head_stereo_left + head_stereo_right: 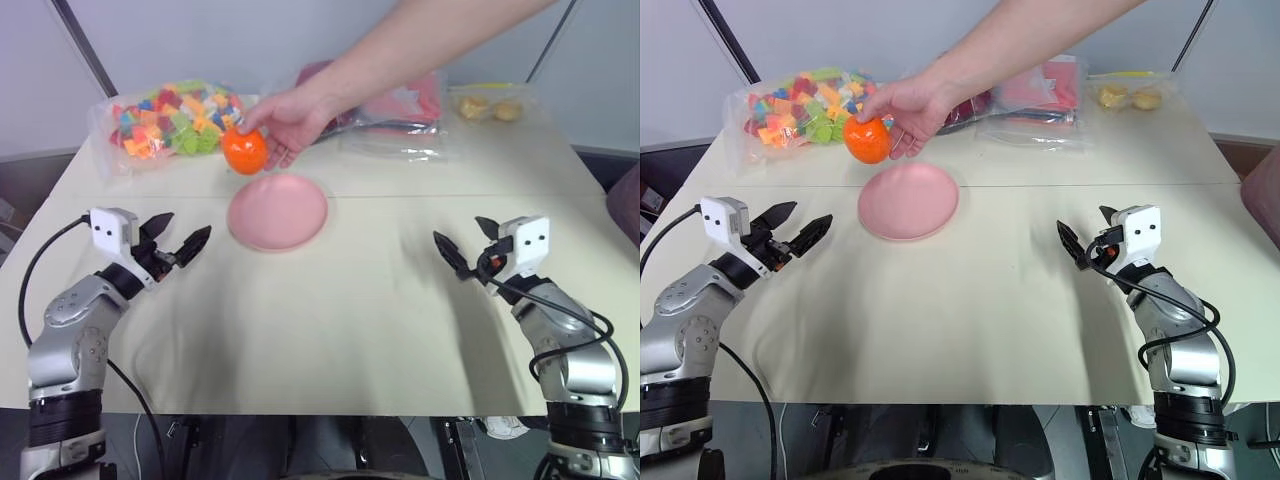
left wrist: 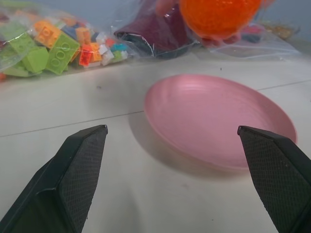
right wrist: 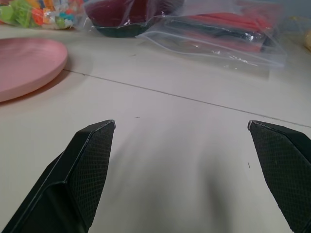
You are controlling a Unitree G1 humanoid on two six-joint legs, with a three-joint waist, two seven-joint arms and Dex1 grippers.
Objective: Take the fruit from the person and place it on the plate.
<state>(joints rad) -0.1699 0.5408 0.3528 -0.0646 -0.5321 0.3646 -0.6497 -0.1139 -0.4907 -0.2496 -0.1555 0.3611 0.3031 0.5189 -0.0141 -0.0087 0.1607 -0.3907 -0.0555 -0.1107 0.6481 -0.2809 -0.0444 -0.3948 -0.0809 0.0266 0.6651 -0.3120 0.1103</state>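
Fruit (image 1: 244, 150) held by person (image 1: 292, 122) above plate (image 1: 278, 212); both robot hands spread wide, empty

1. Fruit (image 1: 244, 151): small, round, bright orange, glossy, finely dimpled skin. Held in the air in the person's fingers, clear of the tabletop (image 1: 400, 320). It sits just past the far-left edge of the plate, above it, not touching.
2. Person's hand (image 1: 290, 118): bare forearm reaching in from the upper right, across the far side of the tabletop. Fingers curl around the fruit's far and right sides; its near face is exposed.
3. Plate (image 1: 285, 215): round, plain pink, shallow rim, faint concentric ridges. Lies flat on the tabletop near centre, nothing on it.
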